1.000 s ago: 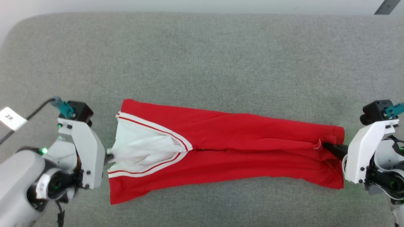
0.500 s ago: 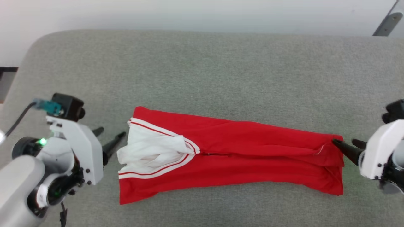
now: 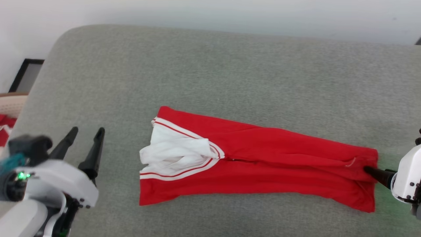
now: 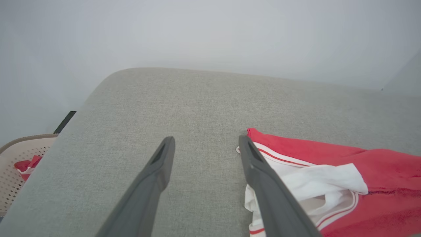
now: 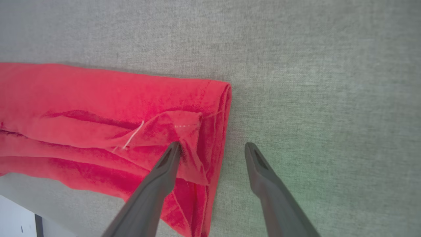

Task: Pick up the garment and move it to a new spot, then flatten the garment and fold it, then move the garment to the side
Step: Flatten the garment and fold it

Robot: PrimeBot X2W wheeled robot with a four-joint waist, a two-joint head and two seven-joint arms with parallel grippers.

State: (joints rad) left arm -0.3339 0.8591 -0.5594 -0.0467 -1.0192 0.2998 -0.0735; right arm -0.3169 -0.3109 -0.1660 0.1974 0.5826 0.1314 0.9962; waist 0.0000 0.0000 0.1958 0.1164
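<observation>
The garment lies on the grey padded surface as a long red band, with its white sleeve end bunched at the left. My left gripper stands open well left of it, apart from the cloth. In the left wrist view the left gripper has bare surface between its fingers and the garment to its right. My right gripper is open at the hem of the garment, one fingertip over the red cloth and the other over the surface. The head view shows the right gripper at the garment's right end.
A beige perforated basket with red cloth in it stands past the surface's left edge, and the basket also shows at the head view's left edge. A dark frame leans by the wall. Behind the garment the surface runs wide and bare.
Both grippers have opened and let go of the garment's ends. The left gripper has drawn back to the left of the cloth. The head camera has shifted, so the whole picture has moved.
</observation>
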